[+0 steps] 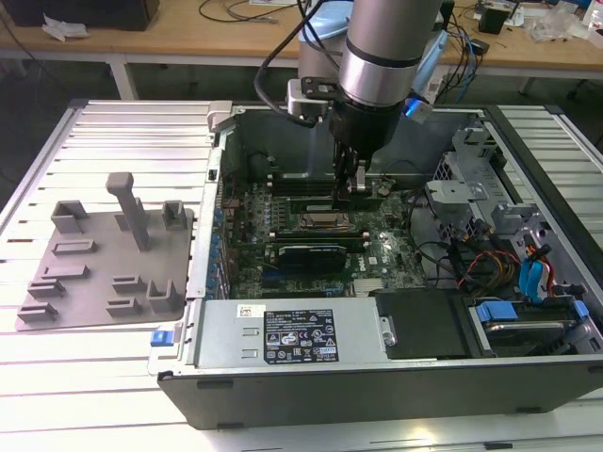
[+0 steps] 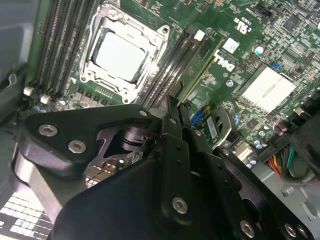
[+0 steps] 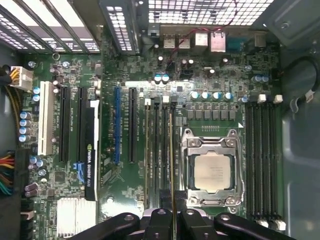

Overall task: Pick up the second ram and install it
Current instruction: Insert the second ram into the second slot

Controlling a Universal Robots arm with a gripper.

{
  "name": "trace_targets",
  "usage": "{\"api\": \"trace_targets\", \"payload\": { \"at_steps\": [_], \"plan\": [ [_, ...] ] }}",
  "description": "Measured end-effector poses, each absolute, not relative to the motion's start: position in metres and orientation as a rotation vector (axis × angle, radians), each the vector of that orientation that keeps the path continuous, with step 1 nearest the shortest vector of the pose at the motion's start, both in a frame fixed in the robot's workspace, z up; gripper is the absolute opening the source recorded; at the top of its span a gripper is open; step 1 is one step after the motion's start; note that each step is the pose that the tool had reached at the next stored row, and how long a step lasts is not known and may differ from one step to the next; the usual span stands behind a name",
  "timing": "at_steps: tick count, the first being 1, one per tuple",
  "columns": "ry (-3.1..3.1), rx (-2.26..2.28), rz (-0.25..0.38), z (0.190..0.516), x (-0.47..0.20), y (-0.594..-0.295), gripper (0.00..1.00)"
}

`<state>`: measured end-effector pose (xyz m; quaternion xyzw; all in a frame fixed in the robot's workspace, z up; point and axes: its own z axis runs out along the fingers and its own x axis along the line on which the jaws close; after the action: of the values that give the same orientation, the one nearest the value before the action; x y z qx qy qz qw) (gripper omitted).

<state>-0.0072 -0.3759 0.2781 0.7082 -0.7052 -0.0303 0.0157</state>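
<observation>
First wrist view: hand (image 3: 172,220) pinches the second ram (image 3: 171,165) edge-on between its fingers (image 3: 159,222), the stick running straight out from the hand along a memory slot just beside the processor socket (image 3: 212,170). Held upright, likely so its bottom edge lines up with the slot for pressing in. Exterior view: hand (image 1: 351,191) is low inside the open computer case (image 1: 377,377), above the motherboard (image 1: 311,264).

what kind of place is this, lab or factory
Most likely a robotics lab or test workshop: an open computer case lies on a slatted metal table, a grey fixture tray sits beside it, and a wooden workbench with cables stands behind.
</observation>
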Motion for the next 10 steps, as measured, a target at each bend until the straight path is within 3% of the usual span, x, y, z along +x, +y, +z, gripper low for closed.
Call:
{"api": "trace_targets", "payload": {
  "at_steps": [10],
  "plan": [
    [-2.194, 2.203, -0.094, 0.2717, -0.0073, -0.3814, 0.11]
  ]
}}
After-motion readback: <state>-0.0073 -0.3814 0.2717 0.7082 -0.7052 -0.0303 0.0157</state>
